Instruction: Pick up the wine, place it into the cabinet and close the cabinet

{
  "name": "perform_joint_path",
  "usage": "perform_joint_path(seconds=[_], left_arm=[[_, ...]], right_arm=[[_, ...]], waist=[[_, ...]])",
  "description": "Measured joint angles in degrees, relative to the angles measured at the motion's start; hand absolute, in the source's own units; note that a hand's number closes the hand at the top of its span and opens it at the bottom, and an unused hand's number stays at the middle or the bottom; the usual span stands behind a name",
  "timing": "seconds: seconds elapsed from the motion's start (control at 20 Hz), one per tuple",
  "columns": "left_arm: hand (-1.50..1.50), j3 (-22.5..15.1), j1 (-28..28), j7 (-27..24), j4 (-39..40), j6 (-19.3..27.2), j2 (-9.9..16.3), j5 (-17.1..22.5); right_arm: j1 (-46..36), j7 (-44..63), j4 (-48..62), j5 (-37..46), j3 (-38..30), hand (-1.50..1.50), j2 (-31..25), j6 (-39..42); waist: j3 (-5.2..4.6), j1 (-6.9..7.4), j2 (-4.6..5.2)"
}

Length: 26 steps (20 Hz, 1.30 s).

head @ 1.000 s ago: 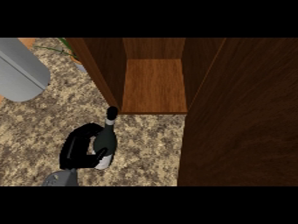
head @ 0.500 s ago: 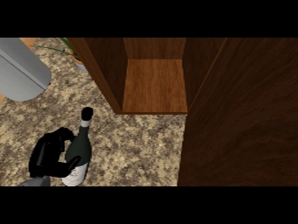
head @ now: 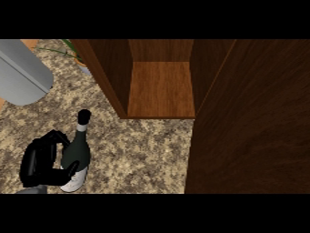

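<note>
So down in the lower left of the frame, the left hand (head: 42, 160) has its black fingers and thumb curled round the wine (head: 76, 157), gripping it around the body. It's a dark green bottle with a black cap and a pale label near its base, and its neck points toward the top of the frame, tilted a bit to the right. It sits over the speckled granite surface (head: 144, 154); can't really tell if the base is touching it or lifted off. A bit of grey forearm pokes in at the bottom edge under the hand.

Up and to the right of the bottle is the cabinet (head: 161, 88), wooden, with its inside shelf showing, so it's open. The bottle is near it but clearly outside, not in yet. The cabinet door (head: 258, 123) is the big dark wood panel filling the right side of the frame.

Upper left has a grey cylinder-looking thing (head: 13, 70), and there's a bit of green plant (head: 67, 48) just beside the cabinet's left wall.
</note>
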Motion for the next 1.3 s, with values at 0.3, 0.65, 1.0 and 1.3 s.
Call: perform_joint_path(seconds=[0.3,0.65,1.0,1.3], left_arm=[[1.5,-1.8,1.8,8.5,-12.4,-1.7,-1.2,4.2],[1.5,-7.1,4.8,21.7,-29.1,1.8,-3.7,4.8],[1.5,-12.6,1.4,34.2,-38.6,7.0,-6.1,2.5],[1.5,-20.8,-5.1,39.7,-39.7,15.8,-8.5,0.7]], right_arm=[[0.7,-1.1,0.4,-0.1,-0.4,-1.5,0.2,0.8],[0.9,-1.2,0.5,-0.4,-0.5,-1.5,0.8,0.9],[1.6,-1.8,0.6,-0.2,0.8,-1.5,1.5,0.9],[1.6,-1.8,0.7,-0.6,-0.7,-1.5,1.1,1.5]], waist=[[0.02,0.12,-0.04],[0.03,0.08,-0.05],[0.01,-0.1,0.02],[0.01,-0.43,0.07]])
